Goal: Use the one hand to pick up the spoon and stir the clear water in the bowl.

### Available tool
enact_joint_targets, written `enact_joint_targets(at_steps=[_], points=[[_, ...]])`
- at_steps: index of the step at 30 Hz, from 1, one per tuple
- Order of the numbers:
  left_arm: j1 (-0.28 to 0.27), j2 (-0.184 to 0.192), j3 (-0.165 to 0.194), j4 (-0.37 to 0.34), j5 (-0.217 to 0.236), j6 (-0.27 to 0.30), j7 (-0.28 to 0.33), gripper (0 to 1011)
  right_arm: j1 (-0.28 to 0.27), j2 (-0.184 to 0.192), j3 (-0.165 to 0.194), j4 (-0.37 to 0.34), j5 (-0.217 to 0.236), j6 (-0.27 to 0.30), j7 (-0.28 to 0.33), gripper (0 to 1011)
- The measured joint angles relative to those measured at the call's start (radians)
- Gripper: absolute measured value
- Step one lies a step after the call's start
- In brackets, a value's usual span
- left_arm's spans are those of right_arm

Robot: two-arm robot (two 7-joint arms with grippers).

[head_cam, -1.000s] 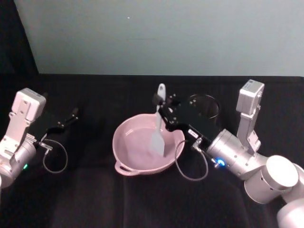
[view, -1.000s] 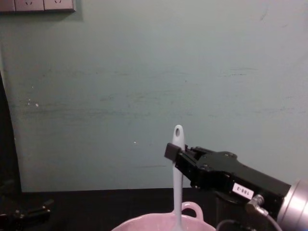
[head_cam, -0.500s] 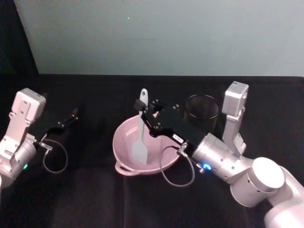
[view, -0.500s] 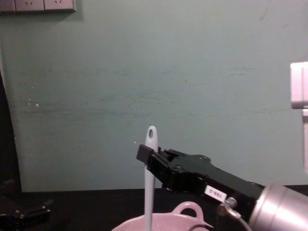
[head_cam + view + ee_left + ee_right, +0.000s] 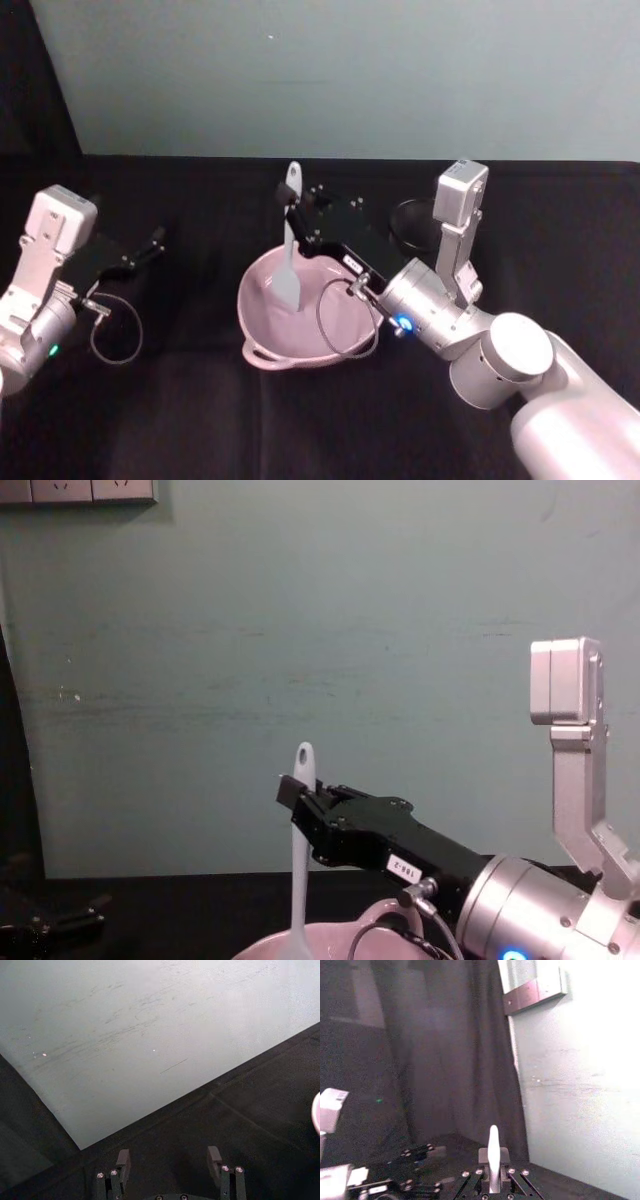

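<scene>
Over the pink bowl (image 5: 300,358), my right gripper (image 5: 293,207) clamps the white spoon (image 5: 288,262) upright, blade down inside. The digits on its white label (image 5: 397,864) are unreadable. My left gripper (image 5: 155,240) rests aside, fingers apart. Beyond stands a black mesh cup (image 5: 412,222).

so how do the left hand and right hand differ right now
The right hand is shut on the spoon; the left hand is open and holds nothing. The right hand is above the pink bowl, holding the spoon upright with its blade down in the bowl; the left hand sits off to the robot's left over the black table. Both are black hands on silver arms.
</scene>
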Motion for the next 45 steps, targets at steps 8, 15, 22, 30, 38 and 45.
enact_joint_targets(at_steps=[8,15,22,30,38,45], points=[[0.0,0.0,0.0,0.0,0.0,0.0,0.0,1011,0.03,-0.027,0.033,0.064,-0.027,-0.059,-0.019,114],[0.0,0.0,0.0,0.0,0.0,0.0,0.0,1011,0.037,-0.026,0.061,0.081,-0.055,-0.093,-0.033,114],[0.0,0.0,0.0,0.0,0.0,0.0,0.0,1011,0.007,0.005,0.087,0.037,-0.071,-0.07,-0.038,114],[0.0,0.0,0.0,0.0,0.0,0.0,0.0,1011,-0.067,0.064,0.095,-0.094,-0.036,0.004,0.004,114],[0.0,0.0,0.0,0.0,0.0,0.0,0.0,1011,-0.133,0.113,0.076,-0.213,0.02,0.069,0.045,114],[0.0,0.0,0.0,0.0,0.0,0.0,0.0,1011,-0.164,0.136,0.04,-0.272,0.045,0.102,0.061,114]])
